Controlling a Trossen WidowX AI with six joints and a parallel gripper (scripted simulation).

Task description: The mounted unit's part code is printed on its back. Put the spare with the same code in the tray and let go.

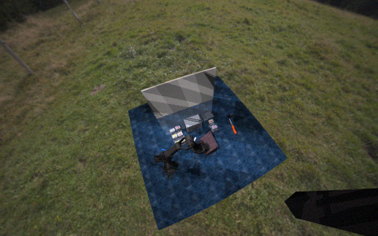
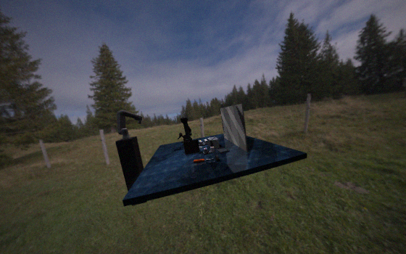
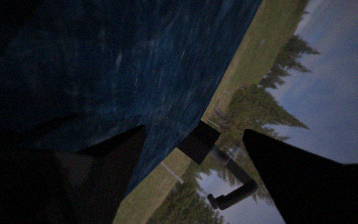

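Note:
The grey mounted unit stands in front of a tilted mirror panel. Small spares with coloured labels lie in two groups, one left of the unit and one right of it; in the exterior view they show as a small cluster. The codes are too small to read. The dark maroon tray lies in front of the unit. My gripper is open and empty over the table's front left. In the wrist view it looks across the blue table top, with no spare between the fingers.
An orange-handled tool lies right of the spares. The blue table stands in a grass field. A black post with a camera arm stands at one table edge. My arm's base is beside the tray's left edge.

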